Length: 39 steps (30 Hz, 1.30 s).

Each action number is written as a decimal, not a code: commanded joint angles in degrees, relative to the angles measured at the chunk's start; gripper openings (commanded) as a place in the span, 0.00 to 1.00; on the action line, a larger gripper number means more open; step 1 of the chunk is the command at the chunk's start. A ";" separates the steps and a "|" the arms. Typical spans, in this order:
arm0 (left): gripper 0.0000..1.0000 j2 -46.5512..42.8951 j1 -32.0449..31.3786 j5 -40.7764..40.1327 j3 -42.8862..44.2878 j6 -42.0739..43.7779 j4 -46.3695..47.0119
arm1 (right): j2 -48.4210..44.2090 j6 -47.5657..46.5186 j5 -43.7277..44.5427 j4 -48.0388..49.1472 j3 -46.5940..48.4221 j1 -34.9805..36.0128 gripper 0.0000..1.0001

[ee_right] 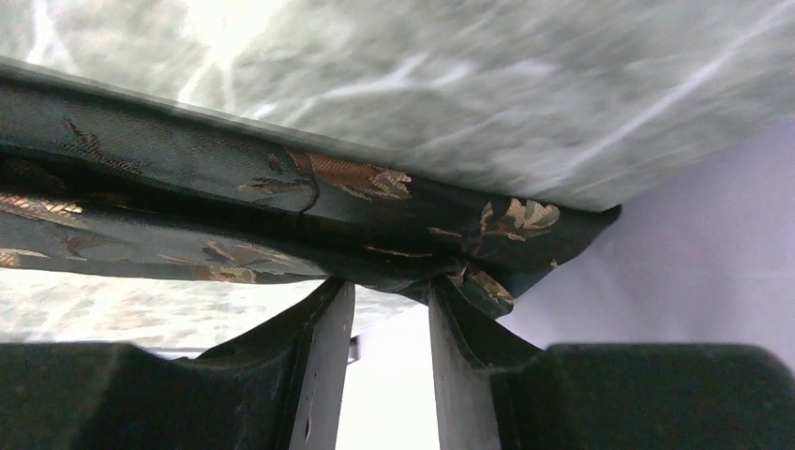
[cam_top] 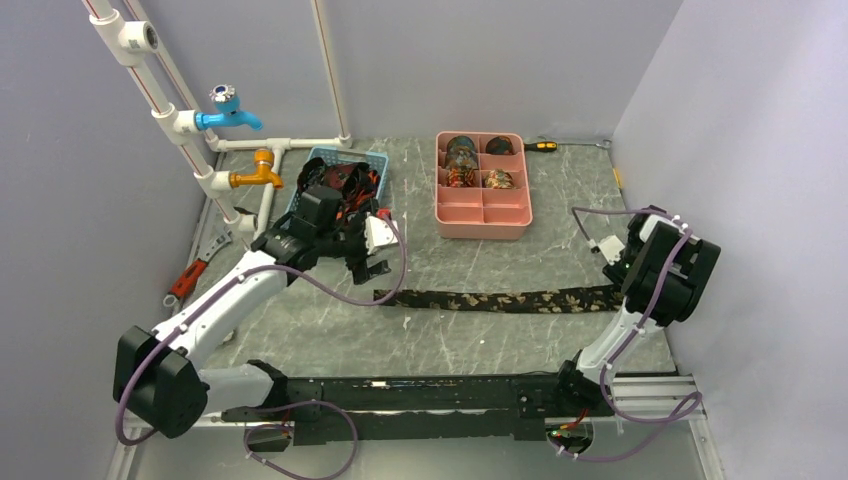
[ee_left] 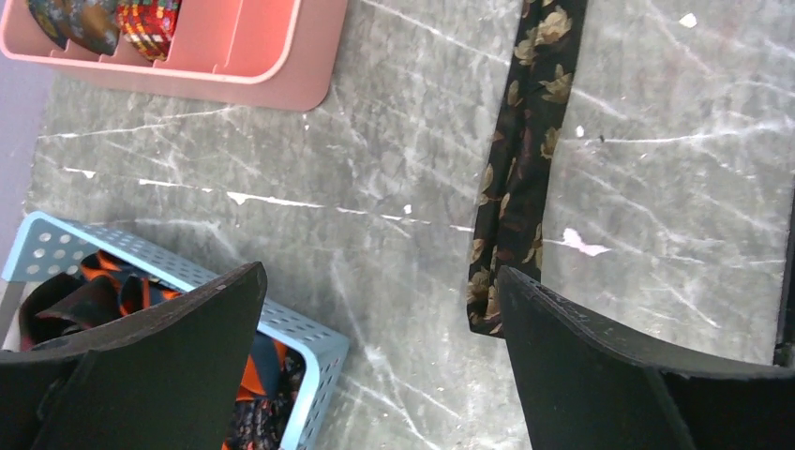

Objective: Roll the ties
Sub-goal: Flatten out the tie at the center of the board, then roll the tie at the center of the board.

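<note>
A long dark tie [cam_top: 500,300] with gold leaf pattern lies flat across the table, left to right. It also shows in the left wrist view [ee_left: 520,141] and the right wrist view [ee_right: 281,187]. My right gripper [cam_top: 612,270] [ee_right: 389,286] is at its right end, close to the right wall, with its fingertips apart at the fabric's edge. My left gripper [cam_top: 365,255] [ee_left: 380,272] is open and empty, above the table between the tie's left end and the blue basket [cam_top: 378,165] [ee_left: 309,333]. Several loose ties [cam_top: 340,185] [ee_left: 122,295] fill the basket. Rolled ties [cam_top: 462,165] [ee_left: 94,23] sit in the pink tray [cam_top: 485,225] [ee_left: 281,84].
White pipes with a blue tap [cam_top: 228,112] and an orange tap [cam_top: 258,172] stand at the back left. A red-handled tool [cam_top: 188,278] lies by the left wall. A screwdriver [cam_top: 541,146] lies to the right of the tray. The right wall [cam_top: 760,200] is close to my right arm.
</note>
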 commanded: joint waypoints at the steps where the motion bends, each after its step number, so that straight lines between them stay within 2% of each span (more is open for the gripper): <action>1: 0.99 0.65 -0.03 4.22 0.90 -5.54 3.27 | 3.29 -4.51 -2.30 7.19 4.65 -0.16 0.38; 3: 0.99 5.89 0.14 6.58 6.37 -3.06 -6.61 | 5.09 -3.52 -2.68 4.96 7.73 -0.30 0.39; 4: 0.99 7.47 0.15 6.70 7.57 -4.23 -7.42 | 5.04 -2.86 -3.62 3.33 8.90 -0.34 0.41; 9: 0.99 5.47 -0.54 2.98 1.54 -8.21 3.45 | -0.28 -0.12 -12.05 -5.95 11.18 -0.50 0.52; 15: 0.99 7.01 -4.90 -0.27 -0.51 -3.65 3.10 | -6.48 3.80 -22.24 -15.33 12.00 0.97 0.59; 19: 1.00 8.32 -6.31 -1.03 -1.54 -4.06 4.13 | -11.11 8.72 -26.57 -14.93 7.19 6.60 0.55; 21: 0.99 9.41 -6.39 -0.70 -0.84 -5.31 3.85 | -12.17 12.48 -27.14 -12.68 4.24 10.27 0.49; 26: 1.00 11.05 -6.36 -0.28 -0.15 -6.94 3.37 | -10.47 17.61 -27.54 -7.84 0.76 14.96 0.37; 33: 0.99 11.88 -6.70 -1.26 0.84 -8.59 0.71 | -5.43 16.11 -22.59 -0.63 -4.86 13.53 0.34; 39: 0.99 10.88 -7.22 -3.43 -0.43 -8.03 -0.21 | 0.74 14.02 -18.71 1.19 -2.63 5.66 0.33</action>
